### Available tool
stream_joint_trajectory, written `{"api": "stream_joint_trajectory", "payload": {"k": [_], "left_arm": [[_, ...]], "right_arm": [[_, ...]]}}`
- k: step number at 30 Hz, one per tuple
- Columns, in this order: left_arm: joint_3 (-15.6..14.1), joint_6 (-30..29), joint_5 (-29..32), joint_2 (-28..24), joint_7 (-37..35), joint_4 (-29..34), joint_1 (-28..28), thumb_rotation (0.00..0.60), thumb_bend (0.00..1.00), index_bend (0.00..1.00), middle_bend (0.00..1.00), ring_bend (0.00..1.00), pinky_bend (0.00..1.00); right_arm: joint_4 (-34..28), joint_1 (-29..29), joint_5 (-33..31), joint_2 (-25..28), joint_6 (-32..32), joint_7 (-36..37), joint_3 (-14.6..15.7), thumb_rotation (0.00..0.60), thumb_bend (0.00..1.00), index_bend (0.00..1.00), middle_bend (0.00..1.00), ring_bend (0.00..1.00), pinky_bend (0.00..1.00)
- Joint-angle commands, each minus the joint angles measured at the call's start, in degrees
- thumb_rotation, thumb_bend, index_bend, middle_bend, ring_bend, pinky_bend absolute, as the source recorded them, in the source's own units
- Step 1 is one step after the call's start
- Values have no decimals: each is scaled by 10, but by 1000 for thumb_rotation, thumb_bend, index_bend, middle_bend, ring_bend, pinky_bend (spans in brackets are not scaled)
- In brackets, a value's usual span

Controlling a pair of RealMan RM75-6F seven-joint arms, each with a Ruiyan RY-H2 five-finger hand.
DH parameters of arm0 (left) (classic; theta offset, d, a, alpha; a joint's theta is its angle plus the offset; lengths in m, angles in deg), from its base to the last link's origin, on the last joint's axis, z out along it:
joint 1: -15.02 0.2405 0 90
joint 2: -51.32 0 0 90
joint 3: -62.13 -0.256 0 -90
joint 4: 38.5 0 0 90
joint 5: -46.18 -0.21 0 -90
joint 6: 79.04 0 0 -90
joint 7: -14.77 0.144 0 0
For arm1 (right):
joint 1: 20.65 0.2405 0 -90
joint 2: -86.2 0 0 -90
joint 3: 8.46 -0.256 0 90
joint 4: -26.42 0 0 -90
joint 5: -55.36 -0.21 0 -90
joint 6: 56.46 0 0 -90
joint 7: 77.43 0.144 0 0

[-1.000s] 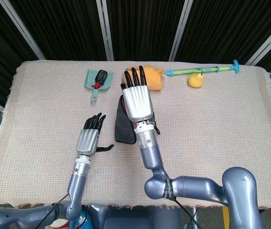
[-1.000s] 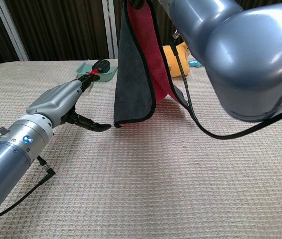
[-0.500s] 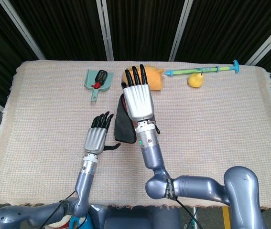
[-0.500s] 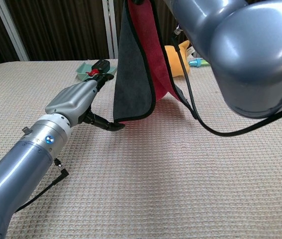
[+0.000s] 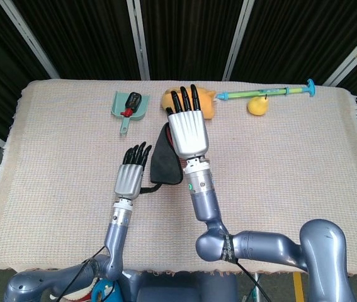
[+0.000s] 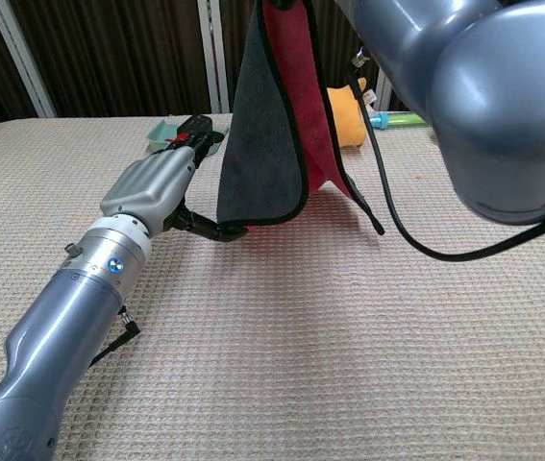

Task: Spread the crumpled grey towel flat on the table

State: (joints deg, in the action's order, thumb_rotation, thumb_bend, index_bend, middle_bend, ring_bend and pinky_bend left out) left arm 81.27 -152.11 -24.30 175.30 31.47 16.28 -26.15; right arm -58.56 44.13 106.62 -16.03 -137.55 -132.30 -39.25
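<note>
The table (image 5: 304,163), covered in a beige waffle-weave cloth, lies under both my arms. My right hand (image 5: 188,129) is raised above its middle with my fingers stretched straight and together, pointing away from me, and the towel (image 6: 267,125) hangs down from it. I cannot see the underside of that hand in either view, so I cannot tell exactly how it grips, but the towel is clearly held up by it.

The towel is not a crumpled ball: it hangs as a folded sheet, dark grey on one face, red on the other, with a black stitched border. Its lowest corner sits just above the cloth, beside my left thumb.

My left hand (image 5: 131,176) is low, to the left of the towel, fingers straight and side by side, thumb (image 6: 216,230) reaching sideways to the towel's bottom edge. It holds nothing.

The chest view best shows the red face and my thumb tip against the hem; the head view shows mostly a dark bundle under my right hand.

Beyond my fingertips the head view shows an orange soft toy (image 5: 206,104), a green dustpan (image 5: 128,106) with a small brush, a yellow fruit (image 5: 257,106) and a long green-blue stick (image 5: 266,93).
</note>
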Motion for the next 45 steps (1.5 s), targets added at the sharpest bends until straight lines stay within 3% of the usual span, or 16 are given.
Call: {"api": "stream_joint_trajectory", "payload": {"k": [1, 9, 24, 35, 45], "left_arm": [[7, 3, -4, 9, -11, -22, -9, 600, 41, 0, 0, 0, 74], [16, -11, -17, 4, -35, -42, -13, 600, 183, 0, 0, 0, 74], [56, 3, 8, -24, -61, -94, -25, 600, 190, 0, 0, 0, 74], [64, 24, 25, -28, -77, -115, -34, 600, 190, 7, 0, 0, 74], [28, 36, -23, -48, -153, -103, -47, 600, 190, 320, 0, 0, 74]], "right_arm": [[-2, -2, -1, 3, -1, 3, 0, 600, 545, 632, 220, 124, 69], [-6, -9, 0, 13, -3, 7, 5, 600, 545, 632, 219, 125, 70], [-14, -14, 2, 22, -6, 9, 14, 600, 545, 632, 220, 125, 70], [-15, -14, 4, 18, -7, 10, 20, 600, 546, 643, 220, 124, 70], [-21, -15, 8, 18, -13, 6, 22, 600, 545, 649, 220, 124, 70]]}}
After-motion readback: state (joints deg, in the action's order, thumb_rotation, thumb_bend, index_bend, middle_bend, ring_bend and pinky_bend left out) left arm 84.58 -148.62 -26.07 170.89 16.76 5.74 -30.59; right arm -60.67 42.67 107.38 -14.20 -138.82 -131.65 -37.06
